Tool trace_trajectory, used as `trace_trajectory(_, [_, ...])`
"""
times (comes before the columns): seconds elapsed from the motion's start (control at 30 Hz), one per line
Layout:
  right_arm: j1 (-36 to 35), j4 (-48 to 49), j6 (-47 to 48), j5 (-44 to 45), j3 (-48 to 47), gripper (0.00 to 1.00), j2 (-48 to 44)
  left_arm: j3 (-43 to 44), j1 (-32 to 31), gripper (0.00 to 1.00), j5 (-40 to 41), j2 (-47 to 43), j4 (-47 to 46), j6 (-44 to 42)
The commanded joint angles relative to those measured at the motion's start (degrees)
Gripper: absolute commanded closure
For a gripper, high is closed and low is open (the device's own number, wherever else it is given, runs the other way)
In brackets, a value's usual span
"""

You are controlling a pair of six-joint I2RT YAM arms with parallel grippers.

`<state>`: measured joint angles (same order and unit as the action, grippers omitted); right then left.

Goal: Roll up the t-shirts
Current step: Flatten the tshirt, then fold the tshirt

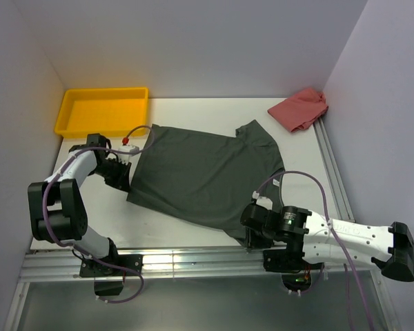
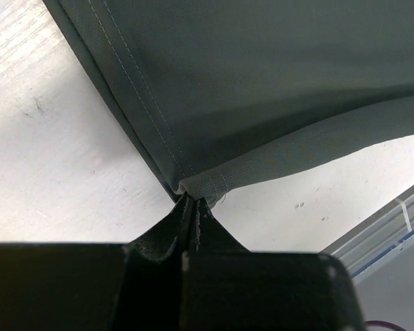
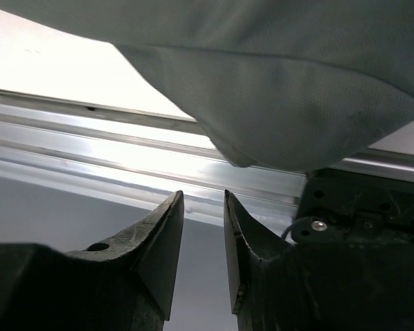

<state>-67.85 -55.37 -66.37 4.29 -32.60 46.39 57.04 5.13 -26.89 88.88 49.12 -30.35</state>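
Note:
A dark grey t-shirt [image 1: 207, 172] lies spread flat across the middle of the white table, its sleeve toward the back right. My left gripper [image 1: 126, 181] is at the shirt's left edge. In the left wrist view that gripper [image 2: 193, 198] is shut on a hem corner of the t-shirt [image 2: 262, 83], which pulls into a small pucker at the tips. My right gripper [image 1: 250, 238] sits at the shirt's near right corner by the table's front edge. Seen from the right wrist, this gripper [image 3: 203, 194] is open with nothing between its fingers, and a fold of the t-shirt [image 3: 297, 83] hangs just beyond them.
A yellow tray [image 1: 100, 110] stands at the back left corner. A crumpled pink-red cloth [image 1: 300, 109] lies at the back right against the wall. An aluminium rail [image 1: 193, 262] runs along the table's near edge, close under the right gripper [image 3: 124, 138]. Walls close in the left, back and right sides.

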Motion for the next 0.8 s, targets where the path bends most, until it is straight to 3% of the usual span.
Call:
trace_trajectory(0.0, [-1.7,-0.5,-1.4,-0.5,1.3,0.62,1.0,2.0,-0.6,1.0,0.0,0.1,-1.1,0.9])
trace_trajectory(0.27, [-3.2,0.4,-2.9,1.2,1.7,0.5,3.6,1.9,-1.3,1.0,0.3,0.0,-1.5,1.5])
trace_trajectory(0.6, [-3.4,7.6,-4.6,3.5,4.0,0.49,9.9,1.8,-2.3,1.0,0.5,-0.7,-1.5,2.2])
trace_trajectory(0.7, [-3.4,9.2,-5.6,3.7,5.5,0.52,10.8,1.6,-2.4,1.0,0.6,-1.0,-1.6,2.2])
trace_trajectory(0.77, [-3.4,9.4,-6.4,4.7,5.4,0.64,10.4,1.6,-2.5,1.0,0.7,-1.1,-1.6,2.3])
